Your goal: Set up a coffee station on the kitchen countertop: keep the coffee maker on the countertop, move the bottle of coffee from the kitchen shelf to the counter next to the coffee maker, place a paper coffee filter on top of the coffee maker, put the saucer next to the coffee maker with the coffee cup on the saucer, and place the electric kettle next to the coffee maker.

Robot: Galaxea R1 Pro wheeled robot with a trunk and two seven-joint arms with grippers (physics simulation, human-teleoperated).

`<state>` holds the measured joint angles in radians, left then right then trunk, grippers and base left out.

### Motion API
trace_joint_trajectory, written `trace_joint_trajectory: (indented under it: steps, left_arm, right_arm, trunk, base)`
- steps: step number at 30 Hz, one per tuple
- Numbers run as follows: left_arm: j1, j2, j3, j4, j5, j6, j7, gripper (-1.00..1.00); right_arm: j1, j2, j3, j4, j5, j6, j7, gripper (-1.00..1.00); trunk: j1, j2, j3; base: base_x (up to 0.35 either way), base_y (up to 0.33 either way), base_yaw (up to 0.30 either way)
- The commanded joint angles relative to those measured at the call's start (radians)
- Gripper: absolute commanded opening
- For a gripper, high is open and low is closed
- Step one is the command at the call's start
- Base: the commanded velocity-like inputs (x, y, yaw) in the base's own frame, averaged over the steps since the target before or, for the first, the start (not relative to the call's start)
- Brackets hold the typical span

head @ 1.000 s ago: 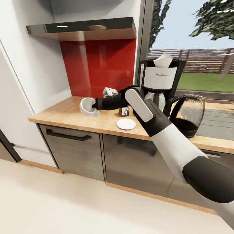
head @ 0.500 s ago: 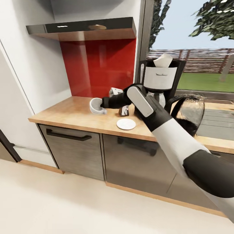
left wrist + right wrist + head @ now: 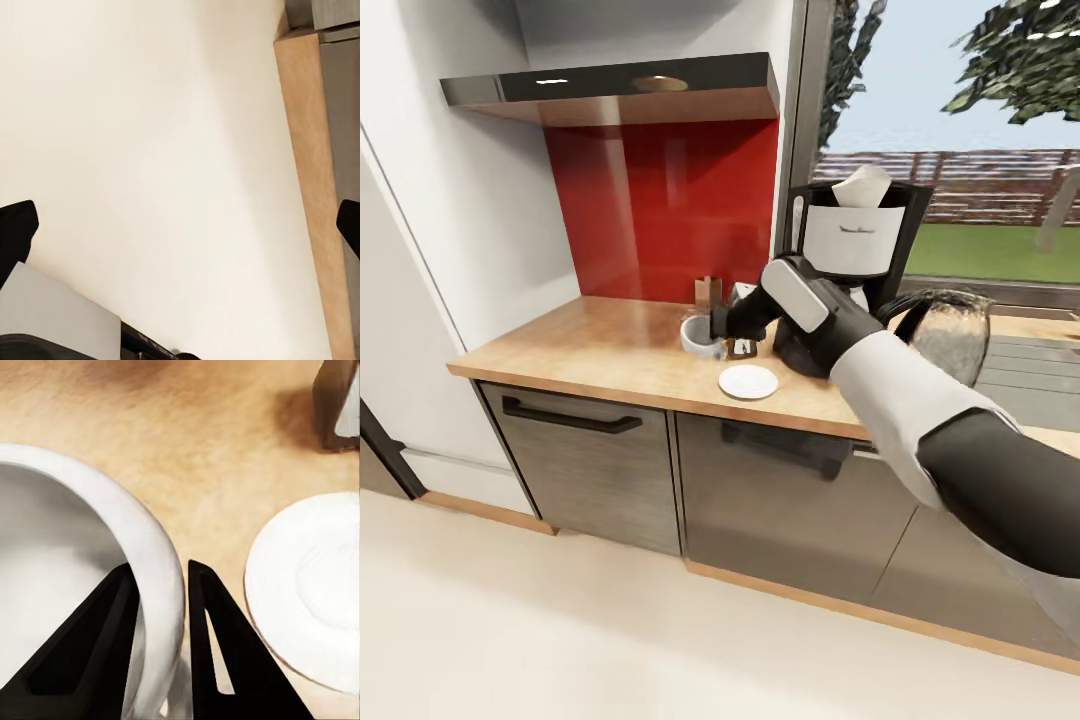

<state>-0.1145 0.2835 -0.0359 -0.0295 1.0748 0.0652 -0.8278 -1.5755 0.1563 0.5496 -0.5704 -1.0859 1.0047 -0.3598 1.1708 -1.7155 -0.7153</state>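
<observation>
1. At the centre-left of the head view, the white ceramic coffee cup (image 3: 700, 333) hangs just above the light wooden countertop (image 3: 590, 345), in front of the red splashback (image 3: 660, 200).
2. My right gripper (image 3: 721, 323) pinches the cup's rim. In the right wrist view one black finger (image 3: 97, 649) sits inside the cup (image 3: 90, 585) and the other outside, closed on the wall.
3. The small white round saucer (image 3: 748, 381) lies bare on the countertop just below and right of the cup; the right wrist view shows it (image 3: 307, 585) near the cup.
4. A small dark coffee bottle (image 3: 741, 346) stands between saucer and gripper.
5. Right of centre stands the black-and-white coffee maker (image 3: 855, 240) with a white paper filter (image 3: 863, 185) on top.
6. At the right edge the glass electric kettle (image 3: 950, 335) sits beside it.
7. My left gripper's dark fingertips (image 3: 16, 229) stand wide apart over the pale floor (image 3: 150, 150), holding nothing.
</observation>
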Motion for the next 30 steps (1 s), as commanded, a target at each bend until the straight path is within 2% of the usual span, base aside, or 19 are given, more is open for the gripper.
trace_joint_trajectory:
  steps: [1, 2, 7, 8, 10, 18, 20, 23, 24, 27, 29, 30]
  left_arm:
    - [-0.001, 0.000, -0.004, 0.000, 0.008, 0.007, -0.004, 1.00]
    - [-0.001, 0.000, -0.004, 0.000, 0.008, 0.007, -0.004, 1.00]
    - [-0.001, 0.000, -0.004, 0.000, 0.008, 0.007, -0.004, 1.00]
    - [-0.001, 0.000, -0.004, 0.000, 0.008, 0.007, -0.004, 1.00]
    - [-0.001, 0.000, -0.004, 0.000, 0.008, 0.007, -0.004, 1.00]
    - [-0.001, 0.000, -0.004, 0.000, 0.008, 0.007, -0.004, 1.00]
    - [-0.001, 0.000, -0.004, 0.000, 0.008, 0.007, -0.004, 1.00]
    - [-0.001, 0.000, -0.004, 0.000, 0.008, 0.007, -0.004, 1.00]
    - [-0.001, 0.000, -0.004, 0.000, 0.008, 0.007, -0.004, 1.00]
    - [-0.001, 0.000, -0.004, 0.000, 0.008, 0.007, -0.004, 1.00]
    - [-0.001, 0.000, -0.004, 0.000, 0.008, 0.007, -0.004, 1.00]
    - [-0.001, 0.000, -0.004, 0.000, 0.008, 0.007, -0.004, 1.00]
  right_arm:
    - [-0.013, 0.000, 0.004, 0.031, -0.019, -0.001, -0.010, -1.00]
    - [-0.041, 0.001, 0.004, 0.102, -0.019, -0.001, -0.012, -1.00]
    - [-0.078, 0.002, 0.004, 0.197, -0.019, -0.002, -0.025, -1.00]
    - [-0.096, 0.002, 0.004, 0.235, -0.020, -0.003, -0.059, -1.00]
    - [-0.105, 0.003, 0.004, 0.254, -0.022, -0.003, -0.092, -1.00]
    - [-0.111, 0.006, 0.004, 0.282, -0.023, -0.003, -0.124, -1.00]
    - [-0.111, 0.009, 0.004, 0.295, -0.029, -0.004, -0.159, -1.00]
    - [-0.110, 0.013, 0.004, 0.306, -0.085, -0.004, -0.181, -1.00]
    - [-0.110, 0.015, 0.005, 0.309, -0.198, -0.004, -0.258, -1.00]
    - [-0.110, 0.015, 0.005, 0.309, -0.257, -0.004, -0.315, -1.00]
    - [-0.110, 0.015, 0.006, 0.310, -0.325, -0.004, -0.349, -1.00]
    - [-0.110, 0.015, 0.006, 0.309, -0.332, -0.004, -0.354, -1.00]
  trunk:
    - [0.000, 0.000, -0.001]
    - [0.000, 0.000, -0.001]
    - [0.000, 0.000, -0.001]
    - [0.000, 0.000, -0.001]
    - [0.000, 0.000, -0.001]
    - [0.000, 0.000, -0.001]
    - [0.000, 0.000, -0.001]
    - [0.000, 0.000, -0.001]
    - [0.000, 0.000, -0.001]
    - [0.000, 0.000, -0.001]
    - [0.000, 0.000, -0.001]
    - [0.000, 0.000, -0.001]
  base:
    - [0.000, 0.000, 0.000]
    - [0.000, 0.000, 0.000]
    - [0.000, 0.000, 0.000]
    - [0.000, 0.000, 0.000]
    - [0.000, 0.000, 0.000]
    - [0.000, 0.000, 0.000]
    - [0.000, 0.000, 0.000]
    - [0.000, 0.000, 0.000]
    - [0.000, 0.000, 0.000]
    - [0.000, 0.000, 0.000]
    - [0.000, 0.000, 0.000]
    - [0.000, 0.000, 0.000]
